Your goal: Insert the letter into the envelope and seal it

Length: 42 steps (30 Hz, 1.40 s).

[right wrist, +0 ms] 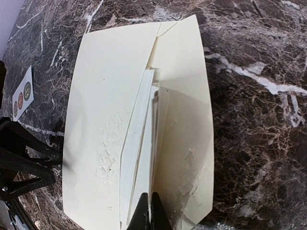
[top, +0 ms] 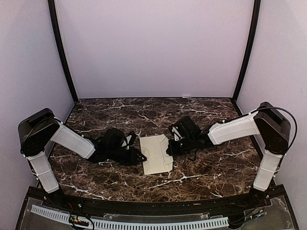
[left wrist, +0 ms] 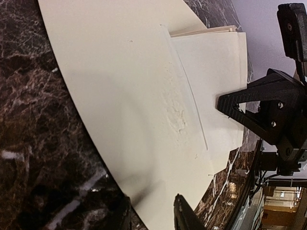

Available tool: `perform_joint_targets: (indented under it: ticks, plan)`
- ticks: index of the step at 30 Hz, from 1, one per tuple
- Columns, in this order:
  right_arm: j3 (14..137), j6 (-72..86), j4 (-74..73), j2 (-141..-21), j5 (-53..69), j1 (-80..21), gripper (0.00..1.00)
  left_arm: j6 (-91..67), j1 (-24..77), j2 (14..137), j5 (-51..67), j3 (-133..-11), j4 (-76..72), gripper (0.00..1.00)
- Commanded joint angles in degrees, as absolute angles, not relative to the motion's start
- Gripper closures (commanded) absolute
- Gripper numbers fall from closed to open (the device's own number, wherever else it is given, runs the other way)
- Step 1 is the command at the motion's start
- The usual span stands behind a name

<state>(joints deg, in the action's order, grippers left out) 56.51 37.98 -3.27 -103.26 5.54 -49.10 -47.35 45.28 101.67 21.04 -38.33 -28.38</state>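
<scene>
Fingers pressed together, the right gripper is risking crumpling the letter, the half-spread left gripper not pinning the envelope

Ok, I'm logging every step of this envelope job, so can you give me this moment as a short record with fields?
envelope: flat on the table, between the two grippers, flap not closed
letter: sheets partly tucked in, edges showing
left gripper: open, envelope's edge between its fingers
right gripper: shut, tips at the letter's edge; grip unclear
sticker strip: on the table beside the envelope, untouched
sealed: not yet
</scene>
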Motion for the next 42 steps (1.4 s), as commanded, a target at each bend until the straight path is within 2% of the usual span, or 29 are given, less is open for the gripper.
perform_joint_targets:
  ticks: [1, 11, 15, 23, 27, 30, 36, 42]
  plan:
    - [58.6, 36.6, -1.0, -105.3, 8.2, -49.0, 1.0, -47.2, 45.5, 103.4, 21.7, -39.2, -26.6, 0.7]
    - [62.1, 34.4, -2.6, -107.6, 8.5, -49.6, 1.0, -46.5, 45.5, 103.7, 21.1, -39.9, -26.1, 0.72]
    - [62.5, 33.9, -5.0, -105.5, 6.6, -49.6, 0.98, -45.8, 45.5, 101.2, 18.8, -39.2, -24.9, 0.69]
    - [63.8, 32.0, -10.6, -101.0, 2.9, -49.6, 0.63, -42.3, 45.5, 93.7, 12.9, -40.5, -17.1, 0.54]
    - [64.0, 31.4, -12.1, -99.2, 1.4, -49.7, 0.56, -41.1, 45.4, 92.8, 11.1, -41.9, -15.0, 0.51]
    - [63.9, 31.3, -12.0, -98.7, 1.0, -49.7, 0.57, -41.4, 45.3, 93.5, 11.3, -42.4, -15.3, 0.51]
    - [64.2, 31.5, -11.5, -100.4, 1.2, -49.8, 0.67, -43.2, 45.0, 96.9, 12.5, -43.0, -17.9, 0.54]
    - [65.7, 31.9, -12.1, -103.5, -0.9, -49.7, 0.71, -43.4, 44.9, 99.5, 12.8, -43.9, -19.0, 0.57]
